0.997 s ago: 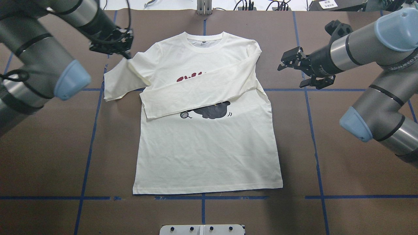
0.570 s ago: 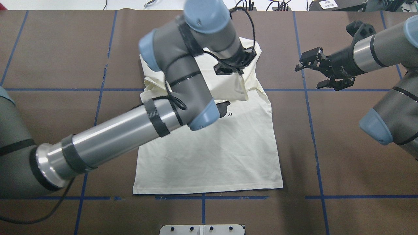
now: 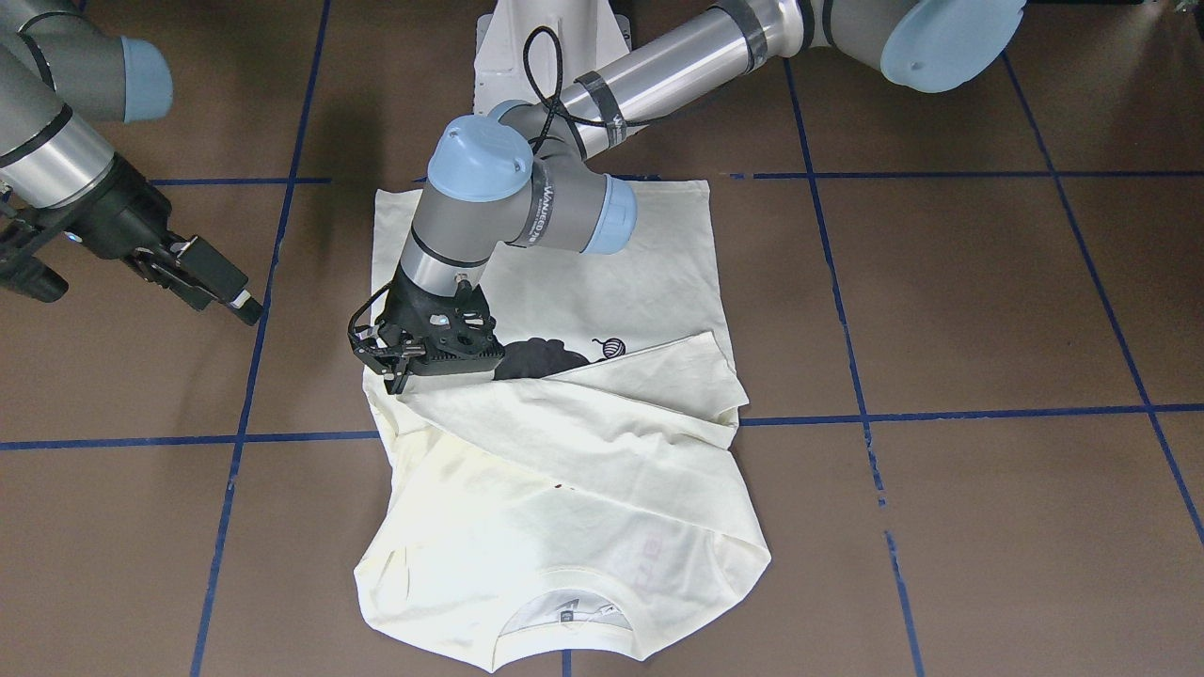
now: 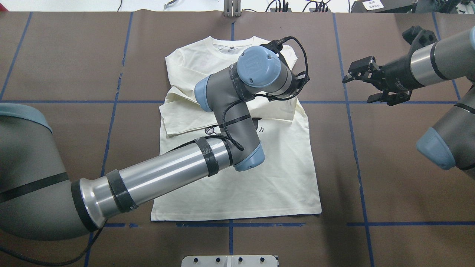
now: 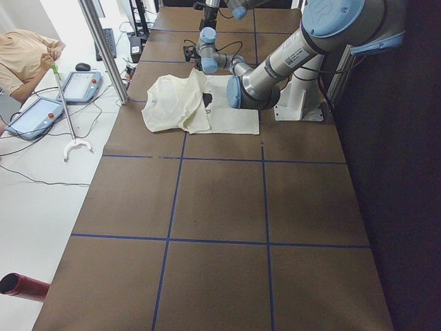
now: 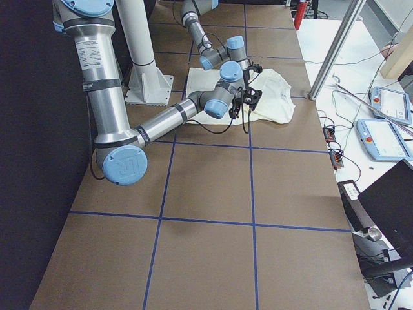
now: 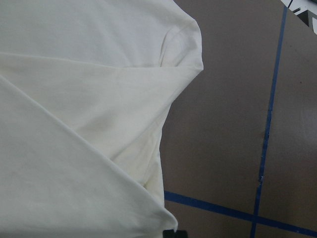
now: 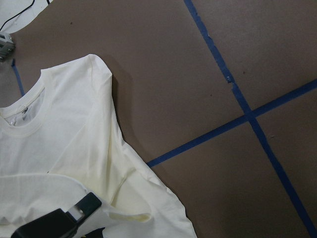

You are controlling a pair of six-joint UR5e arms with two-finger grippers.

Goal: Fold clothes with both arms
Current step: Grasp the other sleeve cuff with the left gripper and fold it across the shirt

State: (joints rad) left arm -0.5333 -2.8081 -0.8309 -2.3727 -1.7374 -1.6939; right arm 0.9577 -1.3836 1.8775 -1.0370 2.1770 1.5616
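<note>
T-shirt: cream-white, lies flat at mid-table, print side up, collar at the far edge from the robot, hem toward the robot's base. Body is spread smooth, with light wrinkles only. Cat print and yarn ball are partly exposed below the folded sleeves.

Right sleeve is folded across the chest, cuff ending near the shirt's left side seam. Left sleeve lies diagonally on top of it, its end at the shirt's right side seam.

Left gripper: reached over the shirt, low at the end of the left sleeve, fingertips closed on the cloth. The jaws are clamped on the cuff. The overhead view hides them under the wrist. The left wrist view shows the cloth drawn to a corner at the fingertips.

Right gripper: jaws spread, nothing between them. It hovers over the bare table, beside the shirt's right shoulder and apart from the cloth.

Blue tape lines grid the brown surface. A seated operator is at the table's far side.
</note>
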